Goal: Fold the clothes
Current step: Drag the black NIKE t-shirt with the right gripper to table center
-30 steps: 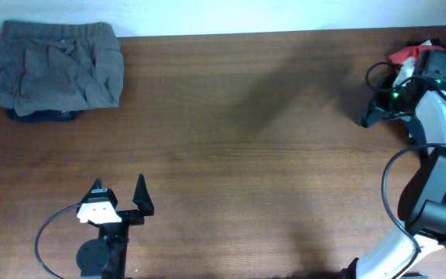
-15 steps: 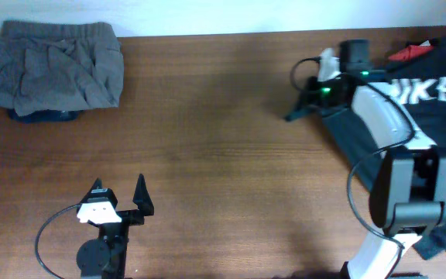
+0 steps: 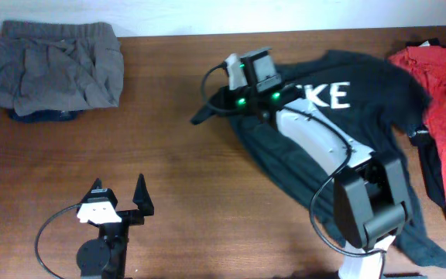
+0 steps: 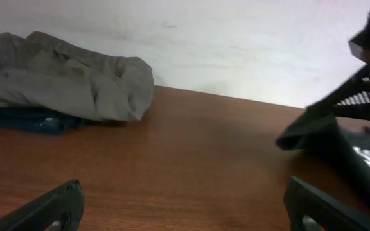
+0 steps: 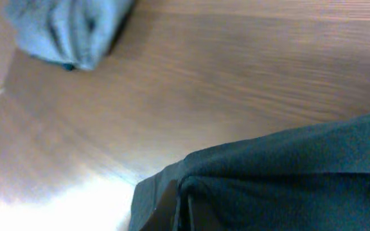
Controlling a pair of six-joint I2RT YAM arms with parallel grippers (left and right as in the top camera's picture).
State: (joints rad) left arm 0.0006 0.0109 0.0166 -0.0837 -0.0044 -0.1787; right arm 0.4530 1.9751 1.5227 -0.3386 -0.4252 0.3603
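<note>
A large black T-shirt (image 3: pixel 378 101) with white lettering (image 3: pixel 327 97) lies spread and rumpled across the right half of the table. My right gripper (image 3: pixel 207 115) is shut on the shirt's left edge, holding it stretched toward the table's middle. In the right wrist view the dark cloth (image 5: pixel 300 173) is pinched between the jaws (image 5: pixel 182 205). A red T-shirt (image 3: pixel 440 101) lies at the far right edge. A grey elastic-waist garment (image 3: pixel 53 70) sits bunched at the back left. My left gripper (image 3: pixel 118 184) rests open near the front left, holding nothing (image 4: pixel 185 208).
A dark blue cloth (image 3: pixel 41 116) peeks out under the grey garment. Bare wooden table (image 3: pixel 207 201) lies between my left gripper and the black shirt. A pale wall (image 4: pixel 236 38) runs along the table's far edge.
My right arm has swept left from the far right edge, dragging the black T-shirt out across the table and uncovering the red T-shirt. The left arm has not moved.
</note>
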